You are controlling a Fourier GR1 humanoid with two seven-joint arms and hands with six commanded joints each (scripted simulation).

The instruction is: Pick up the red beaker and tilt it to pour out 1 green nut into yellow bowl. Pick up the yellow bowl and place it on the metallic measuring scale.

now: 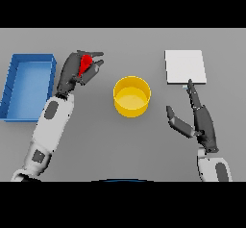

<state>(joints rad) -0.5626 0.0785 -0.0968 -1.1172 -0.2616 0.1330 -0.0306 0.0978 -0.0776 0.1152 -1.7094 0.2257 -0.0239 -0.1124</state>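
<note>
Gripping red beaker in upper left of frame, left hand has fingers and thumb curled round it; beaker small, smooth, partly hidden by fingers. Yellow bowl at centre: round, glossy, open-topped, apart from both hands. Metallic measuring scale upper right: flat pale square. Right hand lower right, fingers straight, holding nothing, fingertip near scale's lower edge. Blue tray far left, rectangular, walled.
</note>
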